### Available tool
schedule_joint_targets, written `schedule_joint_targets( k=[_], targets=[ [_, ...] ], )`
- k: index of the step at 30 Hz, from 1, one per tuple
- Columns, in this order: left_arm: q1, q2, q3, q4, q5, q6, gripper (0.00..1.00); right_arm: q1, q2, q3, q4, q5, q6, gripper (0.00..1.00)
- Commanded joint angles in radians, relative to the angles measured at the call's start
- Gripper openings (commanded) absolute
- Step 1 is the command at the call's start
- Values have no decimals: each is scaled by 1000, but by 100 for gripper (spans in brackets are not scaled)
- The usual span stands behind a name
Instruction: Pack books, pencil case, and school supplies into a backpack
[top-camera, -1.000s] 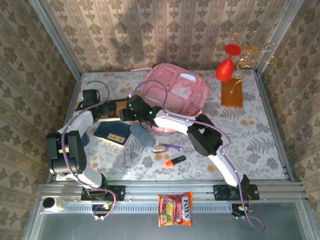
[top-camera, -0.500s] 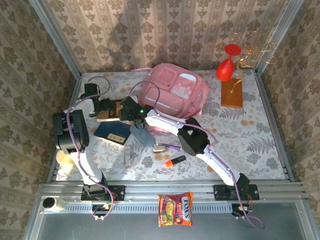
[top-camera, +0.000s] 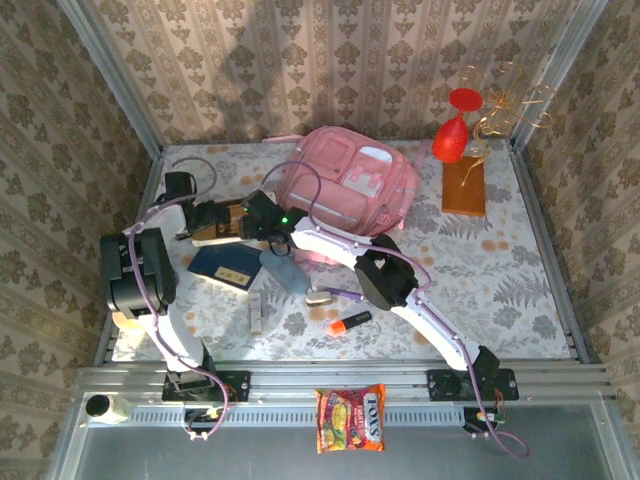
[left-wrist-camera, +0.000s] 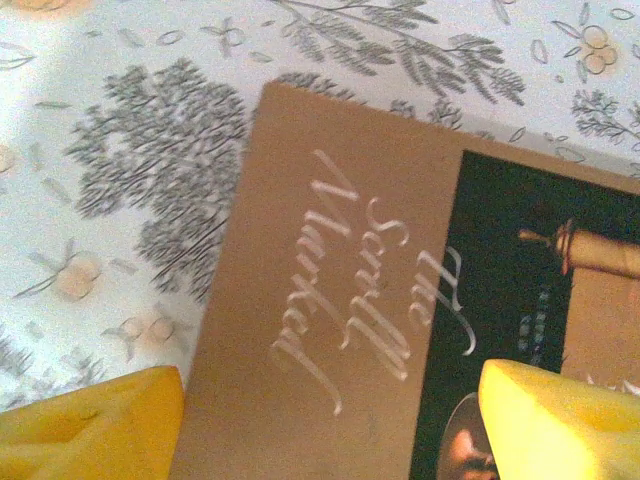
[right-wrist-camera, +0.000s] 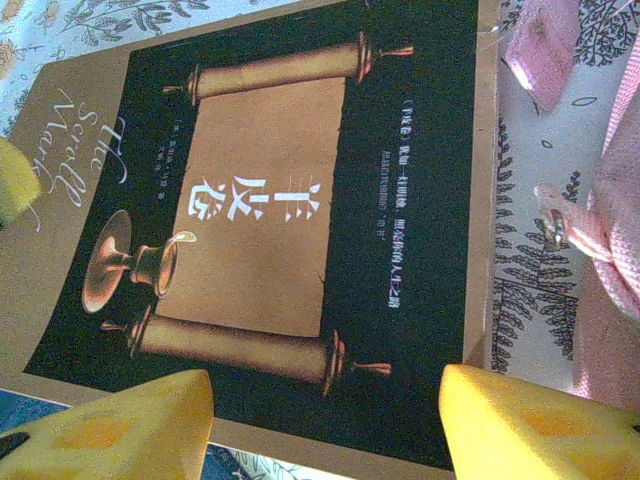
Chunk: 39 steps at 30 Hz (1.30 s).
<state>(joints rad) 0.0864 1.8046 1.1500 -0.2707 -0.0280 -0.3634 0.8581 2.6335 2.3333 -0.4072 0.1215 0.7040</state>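
Floral tabletop past brown book corner

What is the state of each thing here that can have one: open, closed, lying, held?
brown book: closed, flat on the table
navy book: closed, flat on the table
pencil case: lying on the table, not held
backpack: lying on the table, front up
marker: lying on the table
left hand: open, over the brown book
right hand: open, over the brown book
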Motion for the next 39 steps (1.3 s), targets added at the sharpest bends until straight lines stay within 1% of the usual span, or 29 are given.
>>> schedule_joint_targets(
  k=[1,4,7,11,13,15,17,22,24,32,35,37,39],
  targets=[
    [18,-2,8,-12,-17,-35,80,-6,47,-4,-37,-33,15,63],
    [20,13,11,-14,7,-46,81,-10,39,-17,-29,-37,14,63],
    [23,51,32,-39,73,-49,81,-10,30,-36,-19,-39,15,63],
    [24,75,26,-34,165,-61,77,-12,28,-43,-9,-46,16,63],
    [23,78,21,-31,176,-65,74,-13,28,-43,-7,-49,15,63],
    [23,72,18,-30,186,-62,68,-14,28,-42,-7,-51,15,63],
    [23,59,10,-24,190,-69,65,-14,28,-44,-7,-54,15,63],
    [24,-4,-35,32,204,-95,47,-16,26,-46,-7,-60,13,62],
    [24,-18,-42,42,209,-95,39,-16,26,-47,-9,-61,11,63],
    [26,-56,-71,71,213,-97,16,-22,23,-50,-8,-70,3,63],
    [29,-81,-85,87,217,-103,1,-30,-3,-50,-11,-85,-20,64],
    [36,-107,-103,112,236,-127,0,-36,-34,-51,-21,-104,-41,67],
    [47,-149,-130,155,281,-183,0,-45,-81,-53,-44,-146,-53,69]
  ],
)
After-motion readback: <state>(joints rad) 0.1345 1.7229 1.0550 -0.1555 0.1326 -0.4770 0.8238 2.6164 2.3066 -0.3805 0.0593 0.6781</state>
